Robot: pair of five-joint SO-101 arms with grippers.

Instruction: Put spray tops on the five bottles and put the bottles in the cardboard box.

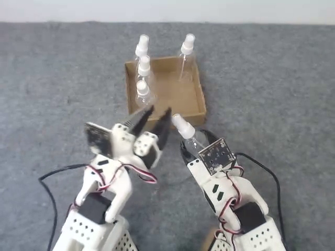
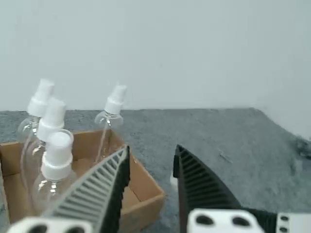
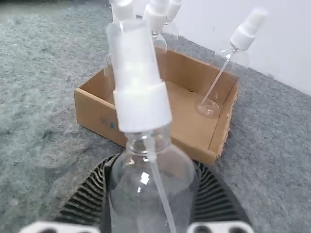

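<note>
Four of the five are done. Three bottles point(image 1: 144, 68) stand capped in a row along one side wall of the cardboard box point(image 1: 175, 99), and a fourth bottle point(image 1: 186, 57) stands in the far corner opposite. The last bottle point(image 3: 146, 189) is upright in the right hand point(image 3: 153, 167), whose jaws are closed round its clear body. Its spray top point(image 3: 138, 92) is on, and it sits just short of the box's near wall, over the grey tabletop point(image 1: 272, 78). The left hand point(image 1: 155, 119) hangs half open and empty at that near wall, close to the nearest bottle of the row.

To my eye, the last bottle wants lifting clear of the wall. It should then go, kept upright, to the bare cardboard in the middle, with its base settled flat before the jaws part. The left hand had best keep out of the way, or it could topple the row.
</note>
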